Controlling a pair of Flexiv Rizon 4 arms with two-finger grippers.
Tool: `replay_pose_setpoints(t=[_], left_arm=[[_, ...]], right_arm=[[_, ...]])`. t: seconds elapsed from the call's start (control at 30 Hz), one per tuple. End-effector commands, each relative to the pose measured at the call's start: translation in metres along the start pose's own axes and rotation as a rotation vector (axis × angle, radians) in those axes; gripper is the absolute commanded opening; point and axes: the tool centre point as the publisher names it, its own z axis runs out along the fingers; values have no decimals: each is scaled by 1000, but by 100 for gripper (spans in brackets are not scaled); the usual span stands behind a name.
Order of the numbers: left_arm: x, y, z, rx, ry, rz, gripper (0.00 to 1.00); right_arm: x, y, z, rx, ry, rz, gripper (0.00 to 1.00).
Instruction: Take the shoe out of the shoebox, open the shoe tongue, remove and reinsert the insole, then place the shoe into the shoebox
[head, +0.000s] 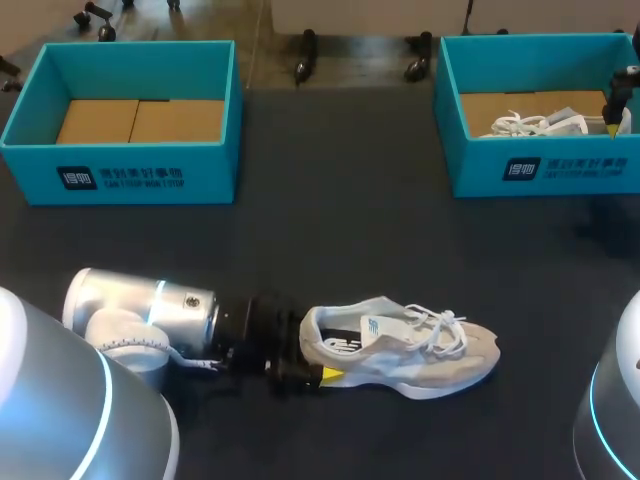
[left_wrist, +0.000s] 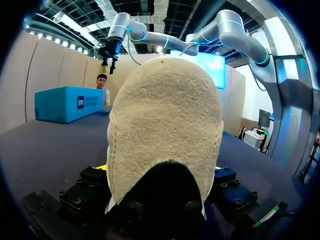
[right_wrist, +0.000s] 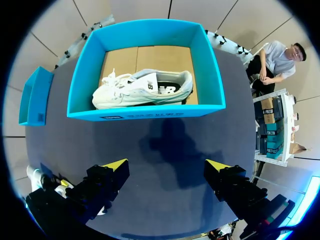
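Resting on the dark table (head: 330, 230), the shoe (head: 400, 355) has its heel at the left gripper (head: 322, 362) and its toe pointing away from it. The left gripper pinches the heel from both sides. White laces sit loose on top of the shoe. Well behind the shoe's heel stands the left shoebox (head: 130, 175), blue with a brown floor. Well behind the shoe's toe stands the right shoebox (head: 545, 170), with a second shoe (right_wrist: 142, 89) inside. The right gripper (right_wrist: 166, 165) hangs over the table in front of that box, far from the shoe, its fingers spread wide and holding nothing.
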Motion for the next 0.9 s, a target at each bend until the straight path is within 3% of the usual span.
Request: replay_pose_setpoints(t=[0.03,0.9], left_arm=[[-7,3,-2,-10,25,-1,0],[-12,3,-5,-15,78,26,0]], right_arm=[[0,0,0,0,0,0,100],[0,0,0,0,0,0,100]])
